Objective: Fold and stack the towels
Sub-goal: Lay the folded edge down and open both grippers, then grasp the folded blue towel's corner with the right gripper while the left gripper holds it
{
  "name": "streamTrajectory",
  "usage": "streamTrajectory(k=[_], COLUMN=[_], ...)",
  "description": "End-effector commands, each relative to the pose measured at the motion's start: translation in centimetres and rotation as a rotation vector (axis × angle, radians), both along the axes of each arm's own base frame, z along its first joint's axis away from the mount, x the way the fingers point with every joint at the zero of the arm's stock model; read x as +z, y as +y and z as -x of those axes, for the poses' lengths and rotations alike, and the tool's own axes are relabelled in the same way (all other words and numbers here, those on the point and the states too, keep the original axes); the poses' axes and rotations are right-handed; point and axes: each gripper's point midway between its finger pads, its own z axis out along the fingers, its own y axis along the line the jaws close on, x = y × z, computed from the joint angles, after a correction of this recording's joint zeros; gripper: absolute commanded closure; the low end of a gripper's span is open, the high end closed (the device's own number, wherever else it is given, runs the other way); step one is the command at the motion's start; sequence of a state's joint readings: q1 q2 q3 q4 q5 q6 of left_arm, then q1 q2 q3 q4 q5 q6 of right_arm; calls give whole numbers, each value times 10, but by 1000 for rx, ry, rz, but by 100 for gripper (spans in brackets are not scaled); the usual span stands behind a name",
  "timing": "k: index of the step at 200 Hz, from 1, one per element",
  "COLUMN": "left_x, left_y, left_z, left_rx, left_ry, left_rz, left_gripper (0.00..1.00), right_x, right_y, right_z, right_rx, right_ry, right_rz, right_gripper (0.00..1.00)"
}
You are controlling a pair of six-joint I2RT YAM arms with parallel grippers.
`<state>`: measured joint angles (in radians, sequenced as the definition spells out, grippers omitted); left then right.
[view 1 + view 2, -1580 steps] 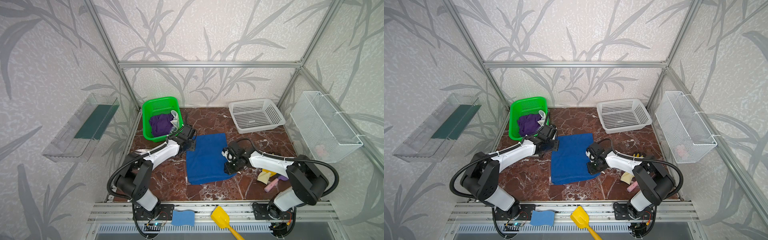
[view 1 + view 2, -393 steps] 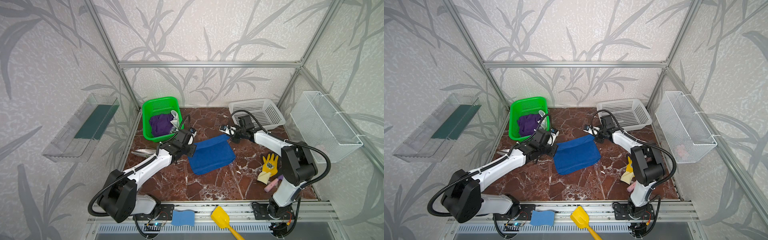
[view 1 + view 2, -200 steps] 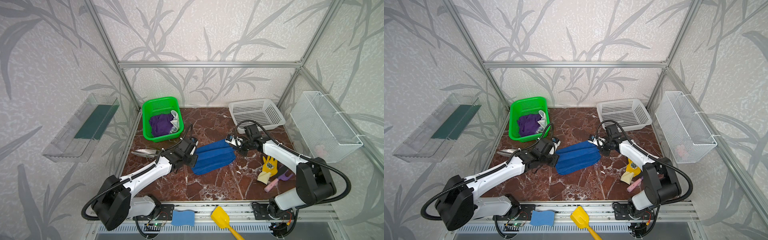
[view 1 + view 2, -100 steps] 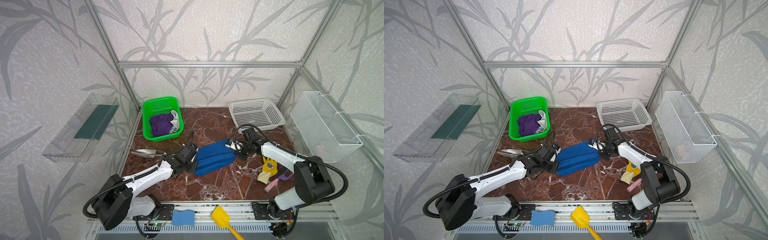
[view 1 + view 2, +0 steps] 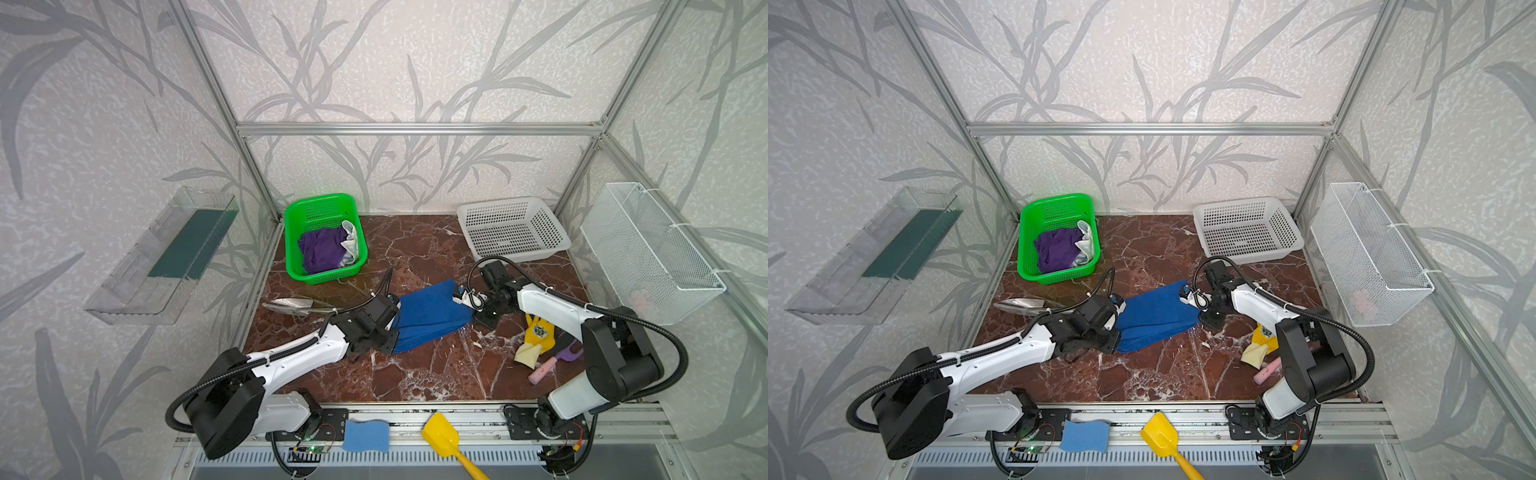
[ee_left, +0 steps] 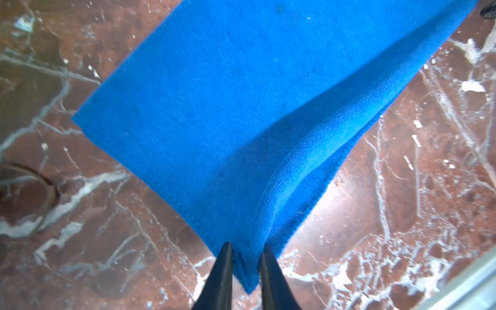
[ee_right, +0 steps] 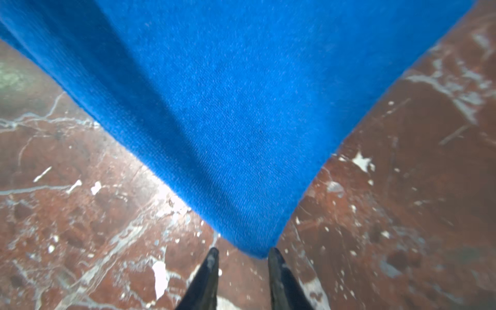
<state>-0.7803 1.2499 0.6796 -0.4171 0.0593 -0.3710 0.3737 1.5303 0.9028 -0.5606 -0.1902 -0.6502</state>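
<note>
The royal blue towel (image 5: 428, 316) (image 5: 1154, 316) lies folded on the marble floor, seen in both top views. My left gripper (image 6: 246, 245) (image 5: 384, 322) is open at its near left corner, and the corner of the blue towel (image 6: 228, 107) still lies loosely between the fingers. My right gripper (image 7: 243, 251) (image 5: 478, 309) is open at the right corner, with the tip of the blue towel (image 7: 241, 107) just ahead of its fingertips. The purple towel (image 5: 322, 249) and the cream-white towel (image 5: 351, 245) lie crumpled in the green basket (image 5: 288, 241).
A white basket (image 5: 498, 202) stands at the back right and a wire basket (image 5: 648, 253) hangs on the right wall. A yellow glove (image 5: 536, 336) and a pink tool (image 5: 544, 368) lie right of the towel, a metal scoop (image 5: 291, 306) left of it.
Both grippers, shut on the blue towel's corners half a second ago, have opened. The towel, carried forward and doubled over during the last seconds, now rests folded on the floor.
</note>
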Motion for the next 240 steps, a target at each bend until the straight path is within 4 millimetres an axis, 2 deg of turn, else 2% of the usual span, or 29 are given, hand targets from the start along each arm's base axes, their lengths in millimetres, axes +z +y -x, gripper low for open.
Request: streamTrajectory(k=[1,31,42,58,73,96,116,136,158,169,172,180,207,240], left_x=[17,33,39,49,56,61,54,38,23,16,13,7,-16,-34], left_y=[3,7,8,6,4,0,-4,-2,-7,-11,-11,-11,-5,0], left_z=[9,10,7,0,-7,-16,-25,-35,-39,-40,-40,-40,-38,-35], left_rx=[17,36,48,63,77,81,100,167,214,215,218,226,254,266], left_ry=[-2,-59,-92,-156,-208,-233,-215,-162,-99,-78,-73,-62,-35,-15], left_rz=[43,87,108,156,188,186,149,106,99,98,94,87,51,20], left_gripper=[72,65,56,53,50,50,50,51,53,54,54,54,54,54], right_x=[40,74,83,92,96,87,73,60,44,40,30,25,14,4], right_y=[4,20,22,26,29,28,27,28,36,35,34,34,30,21], right_z=[-7,-12,-17,-24,-31,-43,-51,-56,-56,-58,-57,-57,-56,-55], right_rx=[-40,-41,-66,-118,-188,-322,-430,-499,-521,-542,-553,-565,-605,-654], right_ry=[-104,-203,-242,-268,-254,-165,-32,128,236,241,263,278,333,386], right_rz=[-56,-186,-223,-275,-317,-320,-310,-305,-314,-309,-291,-291,-298,-306], right_gripper=[62,60,59,55,55,55,54,53,44,42,41,39,35,32])
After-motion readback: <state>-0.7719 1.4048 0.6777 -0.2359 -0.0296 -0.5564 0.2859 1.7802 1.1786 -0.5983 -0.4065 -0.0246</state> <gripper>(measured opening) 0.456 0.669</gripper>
